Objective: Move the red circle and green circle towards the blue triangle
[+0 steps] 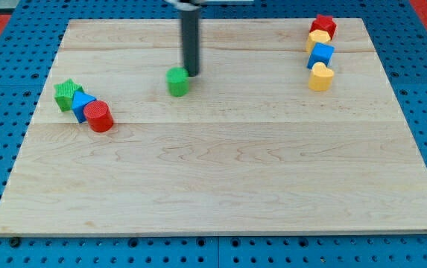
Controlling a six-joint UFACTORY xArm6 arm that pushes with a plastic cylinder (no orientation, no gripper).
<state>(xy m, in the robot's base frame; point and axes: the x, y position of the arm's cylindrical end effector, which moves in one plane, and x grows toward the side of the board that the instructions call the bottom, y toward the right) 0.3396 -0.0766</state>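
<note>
The red circle [100, 117] lies at the view's left, touching the blue triangle [83, 103], which sits between it and a green star [67, 94]. The green circle [177, 82] lies near the upper middle of the wooden board [220, 179], well to the right of that cluster. My tip [191, 73] is at the lower end of the dark rod, just to the upper right of the green circle, touching or nearly touching it.
At the view's upper right several blocks stand in a column: a red block [323, 26], a yellow block [317, 39], a blue block [320, 54] and a yellow heart [320, 77]. A blue pegboard surrounds the board.
</note>
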